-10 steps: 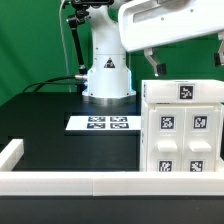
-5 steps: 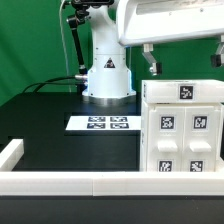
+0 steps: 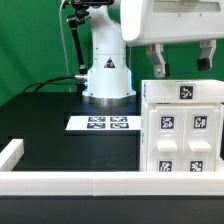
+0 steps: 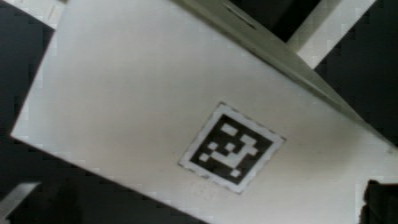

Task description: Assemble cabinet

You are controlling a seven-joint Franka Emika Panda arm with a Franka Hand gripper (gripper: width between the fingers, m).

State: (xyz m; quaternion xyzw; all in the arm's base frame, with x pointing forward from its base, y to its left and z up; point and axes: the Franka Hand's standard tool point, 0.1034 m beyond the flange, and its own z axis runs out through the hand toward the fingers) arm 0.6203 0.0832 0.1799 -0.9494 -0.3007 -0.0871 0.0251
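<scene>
The cabinet (image 3: pixel 182 130) is a large white box standing at the exterior view's right. It has one tag on its top and two door panels with two tags each on its front. My gripper (image 3: pixel 181 62) hangs just above the cabinet's top with its two fingers spread wide, open and empty, touching nothing. In the wrist view the cabinet's white top (image 4: pixel 160 100) fills the frame, with one tag (image 4: pixel 235 147) on it. My gripper (image 4: pixel 199 205) hangs above that surface, and only the dark fingertips (image 4: pixel 381 200) show at the frame's corners.
The marker board (image 3: pixel 100 123) lies flat on the black table in front of the robot base (image 3: pixel 107 75). A white rail (image 3: pixel 60 183) runs along the table's front edge, with a raised white end (image 3: pixel 10 152) at the exterior view's left.
My gripper has turned in place and still hangs centred over the cabinet's top. The cabinet has not moved.
</scene>
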